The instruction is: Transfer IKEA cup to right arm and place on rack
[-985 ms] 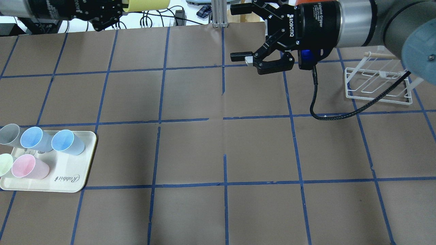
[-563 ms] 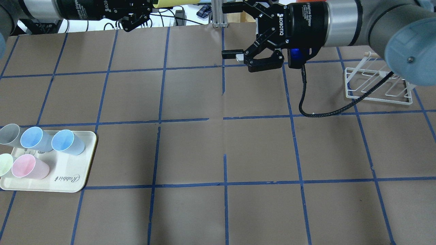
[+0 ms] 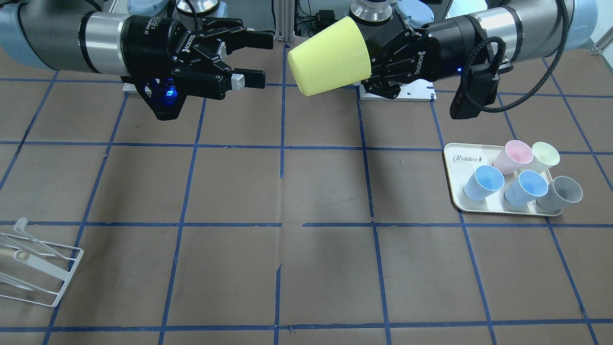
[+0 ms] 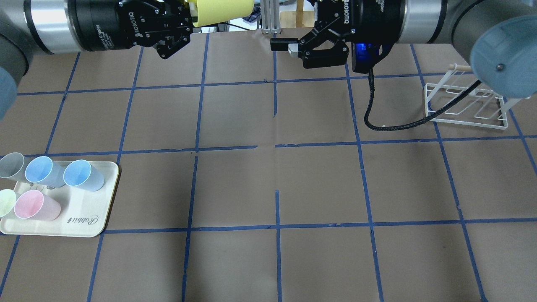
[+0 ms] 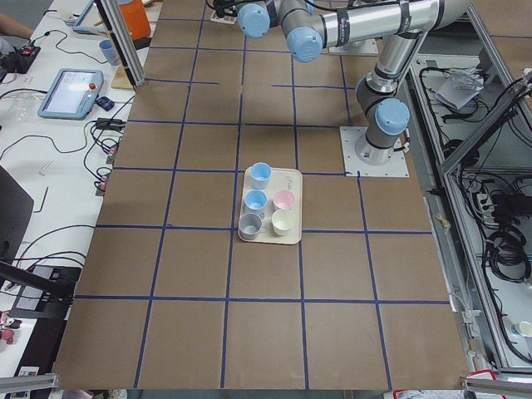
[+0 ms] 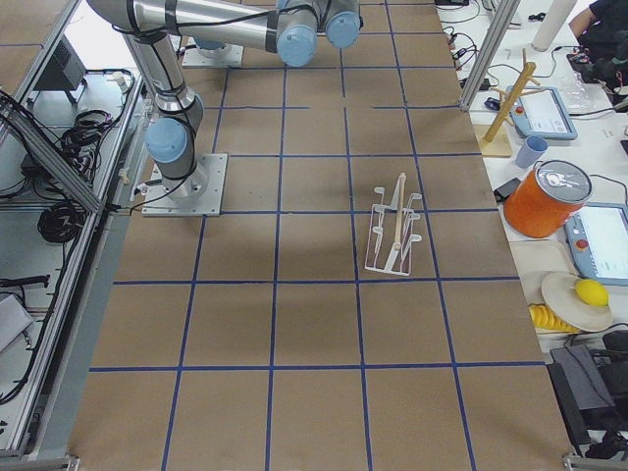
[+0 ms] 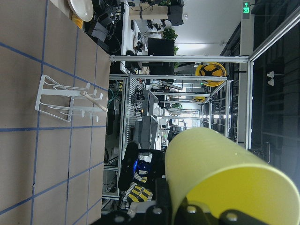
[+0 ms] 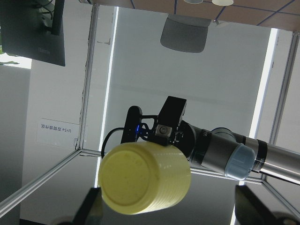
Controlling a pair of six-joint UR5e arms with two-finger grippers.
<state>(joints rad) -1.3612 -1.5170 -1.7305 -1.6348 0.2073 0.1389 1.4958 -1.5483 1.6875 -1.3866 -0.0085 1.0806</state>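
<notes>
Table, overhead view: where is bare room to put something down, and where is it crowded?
Bare: the middle between the cream tray and the white rack, and the near edge. Crowded: the tray, with five cups, and above the far edge, where left hand and right hand nearly meet.

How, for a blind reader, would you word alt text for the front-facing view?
The left gripper holds a bright yellow tapered plastic cup sideways, base toward the open right gripper, a gap between them. Five small cups sit on a cream tray; a white wire rack stands lower left.
</notes>
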